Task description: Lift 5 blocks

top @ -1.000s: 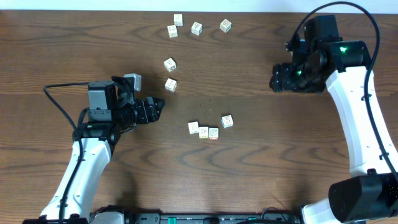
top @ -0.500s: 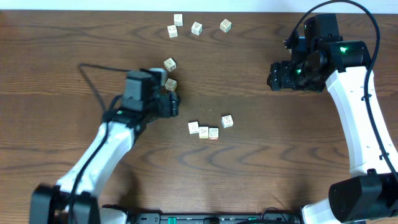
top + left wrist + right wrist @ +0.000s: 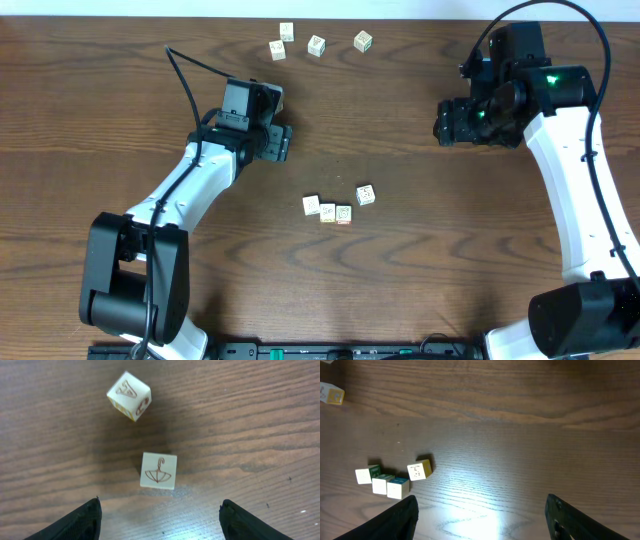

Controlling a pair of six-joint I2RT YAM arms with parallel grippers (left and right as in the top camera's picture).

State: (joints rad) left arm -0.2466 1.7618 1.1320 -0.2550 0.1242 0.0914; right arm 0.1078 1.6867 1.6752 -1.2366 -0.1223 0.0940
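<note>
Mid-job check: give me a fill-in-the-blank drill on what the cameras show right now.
1. In the left wrist view, the block nearest the left fingers bears a drawing of an ____.
2. The left fingers stand ____, touching no block.
3. In the overhead view, the middle group counts ____ blocks.
4. The right fingers are spread and hold ____.

Missing words: umbrella; open; four; nothing.

We see a dark brown wood-grain table (image 3: 400, 280) filling the view. A black rail (image 3: 340, 351) lies along its near edge, and a pale strip (image 3: 150, 7) borders its far edge.
</note>
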